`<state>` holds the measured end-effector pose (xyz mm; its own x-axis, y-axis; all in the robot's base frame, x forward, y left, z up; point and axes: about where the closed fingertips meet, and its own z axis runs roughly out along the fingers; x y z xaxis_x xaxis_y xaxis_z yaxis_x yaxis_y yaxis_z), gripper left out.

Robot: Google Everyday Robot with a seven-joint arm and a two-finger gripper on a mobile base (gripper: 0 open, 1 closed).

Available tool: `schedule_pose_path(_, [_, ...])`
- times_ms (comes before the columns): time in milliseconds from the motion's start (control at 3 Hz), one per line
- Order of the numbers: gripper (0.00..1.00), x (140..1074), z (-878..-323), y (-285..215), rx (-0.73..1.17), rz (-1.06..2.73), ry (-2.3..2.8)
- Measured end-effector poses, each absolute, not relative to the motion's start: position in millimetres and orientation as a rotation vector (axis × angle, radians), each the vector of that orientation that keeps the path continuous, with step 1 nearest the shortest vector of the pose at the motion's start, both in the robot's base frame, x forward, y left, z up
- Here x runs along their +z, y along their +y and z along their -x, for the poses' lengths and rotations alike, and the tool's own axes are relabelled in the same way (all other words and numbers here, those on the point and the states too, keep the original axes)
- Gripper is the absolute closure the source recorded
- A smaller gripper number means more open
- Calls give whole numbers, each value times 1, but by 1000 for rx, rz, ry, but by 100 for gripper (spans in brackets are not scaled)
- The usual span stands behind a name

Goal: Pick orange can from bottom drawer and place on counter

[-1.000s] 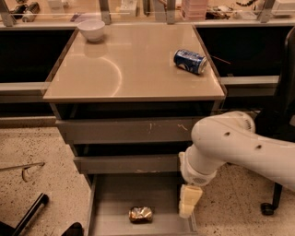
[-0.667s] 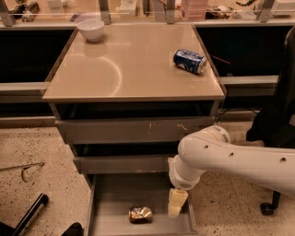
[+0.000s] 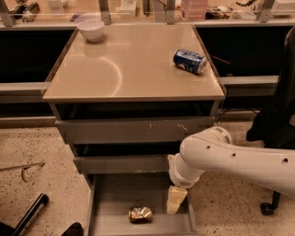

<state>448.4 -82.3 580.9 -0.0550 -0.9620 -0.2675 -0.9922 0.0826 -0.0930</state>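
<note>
The orange can lies on its side on the grey floor of the open bottom drawer, near its front. My gripper hangs from the white arm inside the drawer, just to the right of the can and apart from it. The beige counter tops the grey drawer cabinet above.
A blue and white can lies on the counter's right side and a white bowl stands at its back left. A cluttered ledge runs behind. A black chair stands at the right; a dark object lies on the floor at the left.
My arm and gripper have moved left and lower into the drawer, closer to the orange can. The can has not moved.
</note>
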Motion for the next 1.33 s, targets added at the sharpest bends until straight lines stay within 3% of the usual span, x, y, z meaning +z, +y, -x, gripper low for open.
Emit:
schedule_pose_path(333, [0, 562, -450, -80, 219, 1942, 2085])
schedule_pose_path(1000, [0, 434, -430, -67, 326, 1907, 2013])
schedule_pose_path(1333, [0, 405, -450, -49, 354, 1839, 1959])
